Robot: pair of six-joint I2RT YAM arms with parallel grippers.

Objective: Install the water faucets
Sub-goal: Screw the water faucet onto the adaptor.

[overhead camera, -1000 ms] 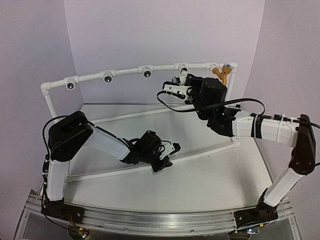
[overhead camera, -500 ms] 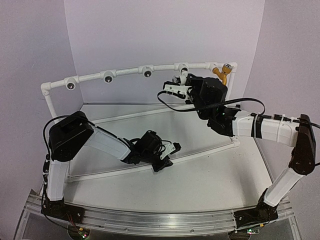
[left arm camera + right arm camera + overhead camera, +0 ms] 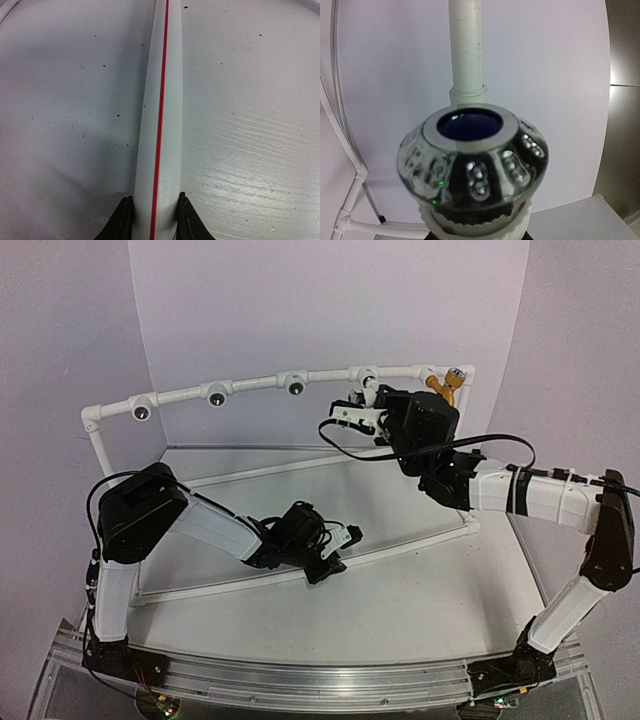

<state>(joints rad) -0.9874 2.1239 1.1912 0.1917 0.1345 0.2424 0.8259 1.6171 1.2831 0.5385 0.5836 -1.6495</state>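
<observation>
R jaws, clenched on white faucet point(image 3: 472, 165), have edged up twd pipe frame point(image 3: 250, 383) just beyond them — seating looks near; L jaws stay clamped on base pipe point(image 3: 159, 125); yellow faucet point(image 3: 443, 385) already fitted, to their R.

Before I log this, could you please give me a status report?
Left gripper shut on red-striped pipe. Right gripper holds white faucet at top rail. Path clear.
</observation>
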